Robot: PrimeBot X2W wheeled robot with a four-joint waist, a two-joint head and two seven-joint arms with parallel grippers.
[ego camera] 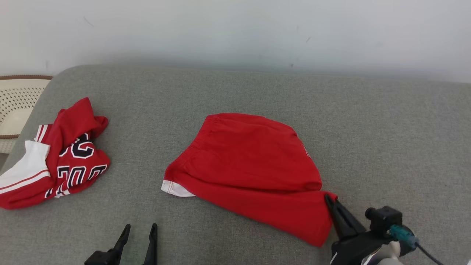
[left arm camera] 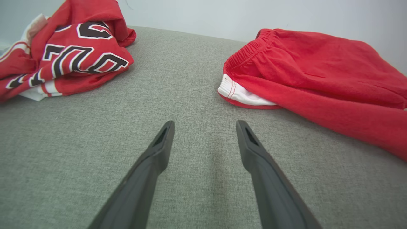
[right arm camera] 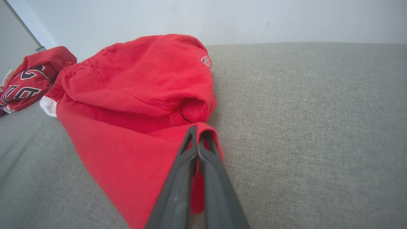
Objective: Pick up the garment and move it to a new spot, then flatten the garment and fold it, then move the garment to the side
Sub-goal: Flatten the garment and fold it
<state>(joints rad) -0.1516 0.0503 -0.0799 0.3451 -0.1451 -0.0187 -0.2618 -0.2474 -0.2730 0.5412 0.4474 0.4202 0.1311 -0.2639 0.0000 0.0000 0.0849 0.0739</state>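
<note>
Shorts [ego camera: 246, 162] rumpled mid-cushion [ego camera: 386, 140], waistband leftward. Pinched at the near-right hem corner by right gripper [ego camera: 328, 200], fingers closed tight on cloth. Near left, over bare cushion, left gripper [ego camera: 141, 230], fingers wide, empty. Far left, crumpled jersey [ego camera: 62, 162].

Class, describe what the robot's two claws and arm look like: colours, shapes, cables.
The left claw and right claw each have two long, dark grey fingers tapering to tips, with a slot-like hollow near each tip. Behind the right claw sit a black housing, a teal connector with a black cable, and a pale forearm.
</note>
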